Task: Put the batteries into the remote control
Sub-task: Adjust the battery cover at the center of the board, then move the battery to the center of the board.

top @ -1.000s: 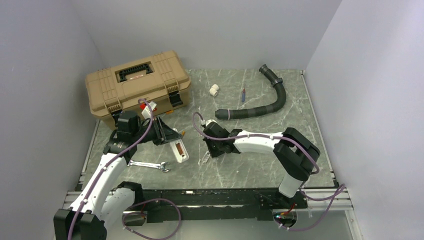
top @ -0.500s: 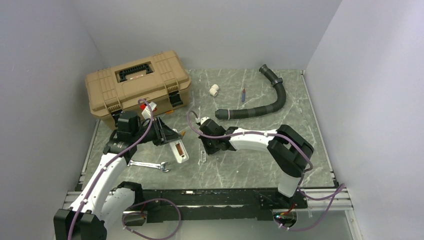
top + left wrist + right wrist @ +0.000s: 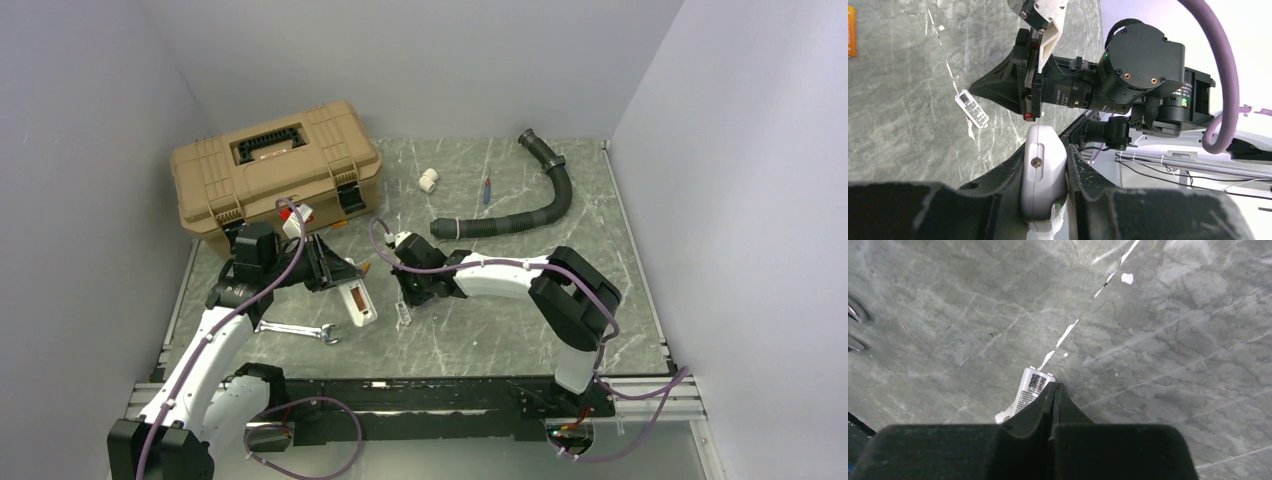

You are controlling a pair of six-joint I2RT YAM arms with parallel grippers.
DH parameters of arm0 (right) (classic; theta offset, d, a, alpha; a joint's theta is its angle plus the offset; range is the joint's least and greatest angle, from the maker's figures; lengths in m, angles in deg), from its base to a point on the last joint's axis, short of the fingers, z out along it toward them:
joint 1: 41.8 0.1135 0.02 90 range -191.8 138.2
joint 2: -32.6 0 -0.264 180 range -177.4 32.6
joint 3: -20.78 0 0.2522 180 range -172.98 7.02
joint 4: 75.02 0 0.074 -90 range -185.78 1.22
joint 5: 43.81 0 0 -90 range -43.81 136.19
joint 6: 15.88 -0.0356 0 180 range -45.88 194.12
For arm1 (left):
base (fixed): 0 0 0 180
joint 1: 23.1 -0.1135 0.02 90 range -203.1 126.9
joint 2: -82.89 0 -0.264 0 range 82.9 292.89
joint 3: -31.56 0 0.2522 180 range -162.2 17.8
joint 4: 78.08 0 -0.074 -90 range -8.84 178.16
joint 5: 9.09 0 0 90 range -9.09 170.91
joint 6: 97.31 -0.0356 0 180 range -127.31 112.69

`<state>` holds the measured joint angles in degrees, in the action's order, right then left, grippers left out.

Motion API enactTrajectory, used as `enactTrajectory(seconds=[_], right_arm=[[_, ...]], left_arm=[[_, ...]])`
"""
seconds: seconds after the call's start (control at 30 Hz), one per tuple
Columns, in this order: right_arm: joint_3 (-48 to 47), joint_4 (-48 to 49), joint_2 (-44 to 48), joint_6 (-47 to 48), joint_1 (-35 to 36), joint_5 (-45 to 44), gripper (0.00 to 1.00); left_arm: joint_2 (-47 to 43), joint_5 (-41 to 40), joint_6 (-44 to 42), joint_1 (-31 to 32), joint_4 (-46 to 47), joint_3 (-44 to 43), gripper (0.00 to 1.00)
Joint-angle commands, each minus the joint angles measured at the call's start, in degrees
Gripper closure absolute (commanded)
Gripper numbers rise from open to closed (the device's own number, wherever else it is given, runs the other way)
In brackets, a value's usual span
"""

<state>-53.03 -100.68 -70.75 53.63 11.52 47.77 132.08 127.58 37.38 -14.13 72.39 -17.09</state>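
Observation:
My left gripper (image 3: 345,280) is shut on the white remote control (image 3: 358,303), clamped edge-on between its pads in the left wrist view (image 3: 1043,175). An orange patch shows in its open recess. One orange battery (image 3: 366,265) lies on the table just beyond the remote, and it also shows in the left wrist view (image 3: 850,30). My right gripper (image 3: 404,300) is shut and empty, tips down at the table. A small white labelled cover (image 3: 1030,390) lies flat against its left finger; it also shows in the top view (image 3: 404,314) and the left wrist view (image 3: 972,108).
A tan toolbox (image 3: 275,165) stands at the back left. A silver wrench (image 3: 300,330) lies near the left arm. A black corrugated hose (image 3: 520,215), a white pipe fitting (image 3: 428,181) and a red-and-blue stick (image 3: 487,189) lie at the back.
My right gripper has moved left toward the remote, and the white cover has shifted slightly left with it. The left arm and the remote have not moved.

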Motion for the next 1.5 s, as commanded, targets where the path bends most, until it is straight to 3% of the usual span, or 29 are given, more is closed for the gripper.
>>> enactTrajectory(seconds=[0.0, 0.3, 0.47, 0.7, 0.97, 1.47], right_arm=[[-3.0, 0.1, 1.1, 0.3, -0.1, -2.6, 1.0], [-4.6, 2.1, 1.3, -2.0, -0.2, -2.2, 1.0], [-9.0, 1.5, -0.7, -4.9, -0.8, -2.3, 0.67], [-19.2, -4.3, -5.9, -18.9, -0.9, -7.5, 0.52], [-27.9, -11.2, -13.1, -34.1, 0.7, -13.0, 0.5], [-38.0, -17.1, -22.4, -37.9, 2.1, -16.5, 0.54]], left_arm=[[-1.4, 0.3, -0.3, -0.4, 0.6, -1.9, 1.0], [-2.9, -0.8, -1.9, -0.9, -2.7, -4.9, 1.0], [-5.6, -3.6, -4.3, -1.1, -7.0, -9.1, 1.0], [-9.9, -6.2, -6.4, -1.1, -11.2, -13.0, 1.0], [-11.3, -6.6, -8.2, -1.2, -14.2, -14.3, 1.0], [-12.6, -6.1, -9.7, -1.3, -17.6, -15.7, 1.0]])
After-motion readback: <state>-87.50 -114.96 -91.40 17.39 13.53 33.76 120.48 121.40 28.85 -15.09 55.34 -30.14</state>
